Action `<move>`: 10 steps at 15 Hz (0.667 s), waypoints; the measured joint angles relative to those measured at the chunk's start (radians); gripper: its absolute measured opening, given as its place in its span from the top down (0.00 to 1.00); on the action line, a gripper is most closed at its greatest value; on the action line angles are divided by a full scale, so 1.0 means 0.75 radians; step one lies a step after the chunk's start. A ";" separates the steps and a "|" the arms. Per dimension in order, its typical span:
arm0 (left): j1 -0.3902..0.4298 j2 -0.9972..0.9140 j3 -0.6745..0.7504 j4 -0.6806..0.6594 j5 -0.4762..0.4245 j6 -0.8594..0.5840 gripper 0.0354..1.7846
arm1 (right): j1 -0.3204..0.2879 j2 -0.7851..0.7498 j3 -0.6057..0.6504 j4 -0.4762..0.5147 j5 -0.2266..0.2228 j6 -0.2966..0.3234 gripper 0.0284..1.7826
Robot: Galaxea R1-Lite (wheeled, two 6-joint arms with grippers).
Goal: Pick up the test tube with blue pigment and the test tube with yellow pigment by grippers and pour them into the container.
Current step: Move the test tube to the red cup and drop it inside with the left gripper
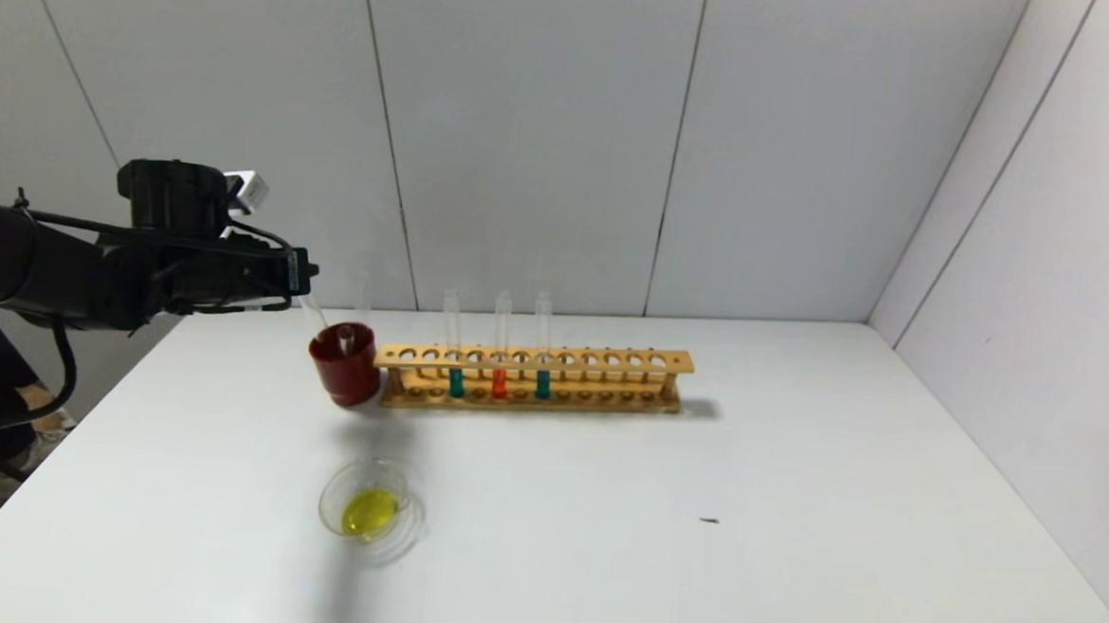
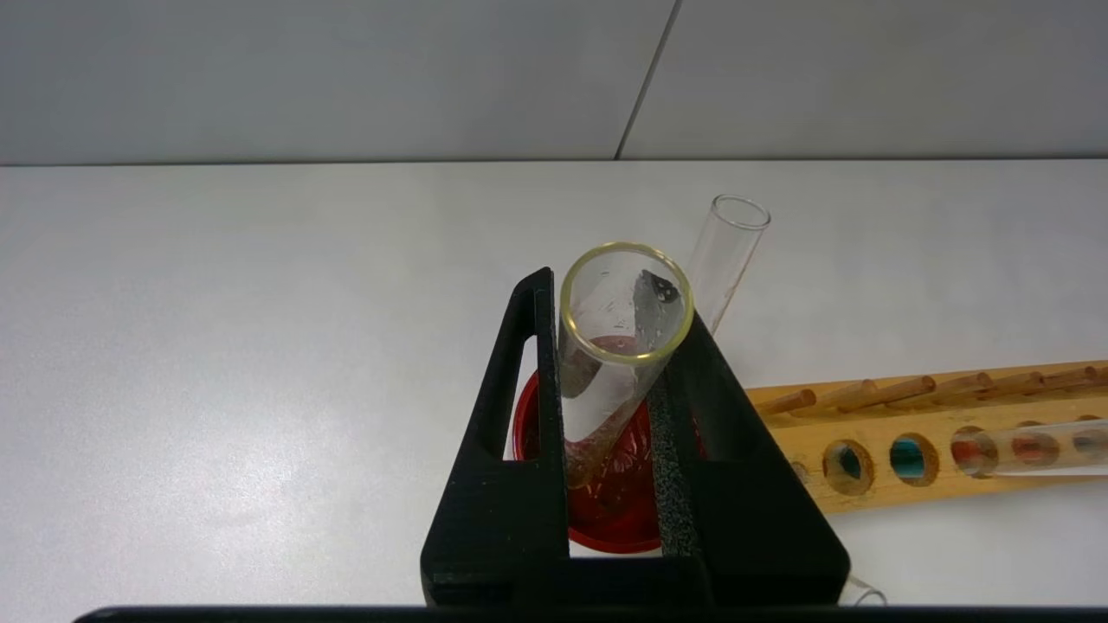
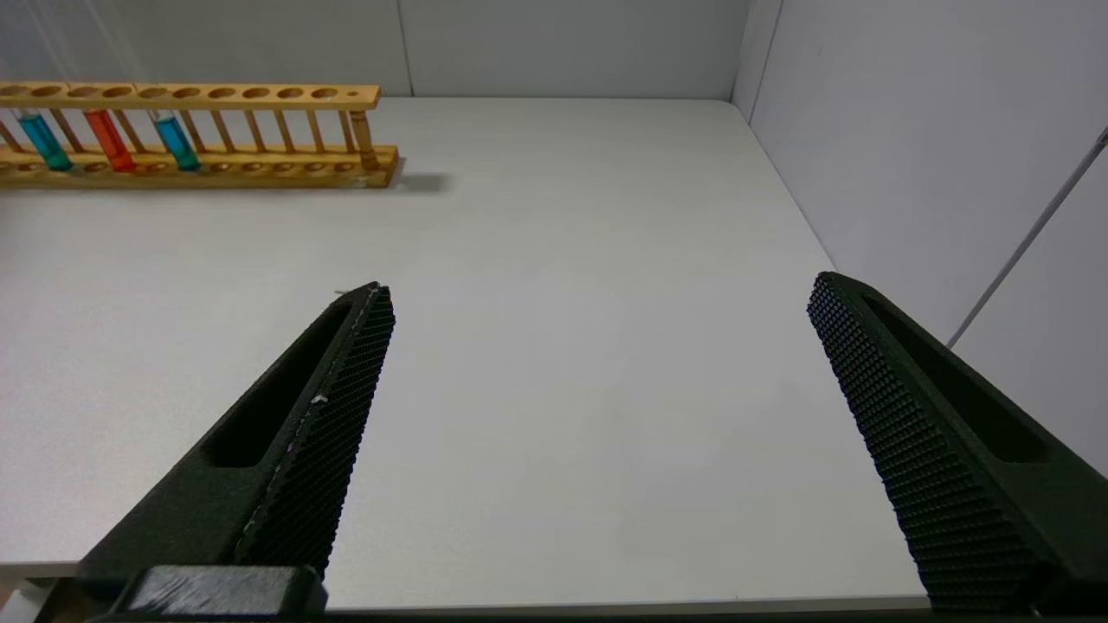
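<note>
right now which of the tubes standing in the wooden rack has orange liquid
The middle clear glass tube of the three standing in the wooden rack: its liquid is orange-red, while the glass tubes on either side hold teal liquid.

From the head view we look forward and down over the whole white table (image 1: 791,514) toward its far edge and the grey wall. The left wrist view sits close above the red cup (image 2: 606,502) near the far left corner. The right wrist view looks low across the table's right side. All three share the wooden rack (image 1: 532,379).
</note>
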 joint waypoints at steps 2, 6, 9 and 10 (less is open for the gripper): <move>-0.001 0.010 0.006 -0.001 0.002 -0.001 0.84 | 0.000 0.000 0.000 0.000 0.000 0.001 0.02; -0.004 0.017 0.012 -0.001 0.003 0.002 0.76 | 0.000 0.000 0.000 0.000 0.000 0.001 0.02; -0.008 0.017 0.014 -0.001 0.004 0.002 0.54 | 0.000 0.000 0.000 0.000 0.000 0.001 0.02; -0.008 0.015 0.015 -0.001 0.005 0.002 0.44 | 0.000 0.000 0.000 0.000 0.000 0.001 0.02</move>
